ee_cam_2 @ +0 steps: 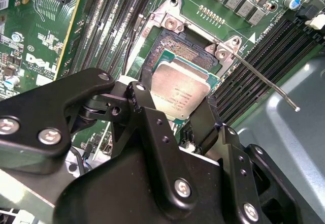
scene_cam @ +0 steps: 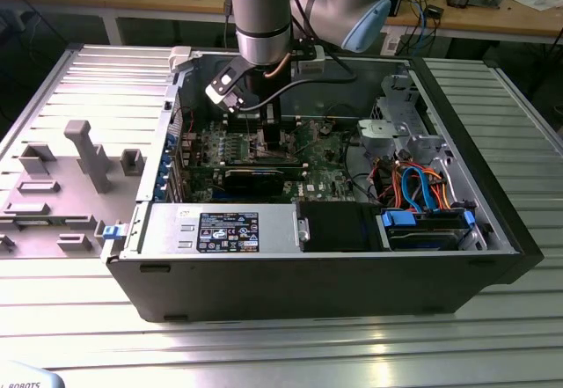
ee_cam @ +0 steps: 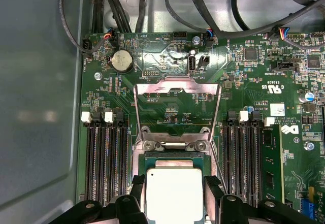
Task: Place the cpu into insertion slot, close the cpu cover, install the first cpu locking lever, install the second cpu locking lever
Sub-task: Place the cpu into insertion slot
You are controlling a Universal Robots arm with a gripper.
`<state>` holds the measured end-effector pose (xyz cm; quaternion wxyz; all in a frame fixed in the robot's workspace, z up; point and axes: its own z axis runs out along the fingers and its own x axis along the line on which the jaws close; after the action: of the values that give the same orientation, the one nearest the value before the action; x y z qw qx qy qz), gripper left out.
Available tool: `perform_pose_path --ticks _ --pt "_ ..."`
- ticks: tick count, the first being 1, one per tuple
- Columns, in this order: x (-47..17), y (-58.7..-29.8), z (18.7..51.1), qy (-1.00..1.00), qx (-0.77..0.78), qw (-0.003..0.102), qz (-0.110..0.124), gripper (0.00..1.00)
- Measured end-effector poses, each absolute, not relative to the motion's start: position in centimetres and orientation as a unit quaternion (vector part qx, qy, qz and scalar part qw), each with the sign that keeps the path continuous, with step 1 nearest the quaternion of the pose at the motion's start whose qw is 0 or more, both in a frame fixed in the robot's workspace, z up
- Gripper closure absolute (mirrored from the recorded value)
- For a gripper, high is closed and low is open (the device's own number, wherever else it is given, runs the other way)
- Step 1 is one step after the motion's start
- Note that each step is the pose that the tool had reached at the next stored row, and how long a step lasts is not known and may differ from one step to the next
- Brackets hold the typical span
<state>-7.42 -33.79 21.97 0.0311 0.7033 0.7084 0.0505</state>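
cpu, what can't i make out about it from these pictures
One edge of the cpu: first wrist view, cut off by the picture's edge.
Whether it is seated in the insertion slot: second wrist view, the end effector covers part of it.
Middle of the motherboard: exterior view, the arm blocks it.

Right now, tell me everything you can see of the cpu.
The cpu is a small flat square chip: a pale silver-grey metal top with faint print, on a thin green base that shows at its edges. It sits between the two black fingers of the gripper, which press on opposite sides, over the dark insertion slot, covering part of it. Whether it is fully seated cannot be told. The cpu cover is swung open, not touching it.
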Motion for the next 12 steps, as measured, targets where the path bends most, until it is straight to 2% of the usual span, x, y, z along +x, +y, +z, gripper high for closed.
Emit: perform_pose_path --ticks 12 --pt "-7.42 -33.91 21.52 0.708 0.704 0.031 0.050 0.46"
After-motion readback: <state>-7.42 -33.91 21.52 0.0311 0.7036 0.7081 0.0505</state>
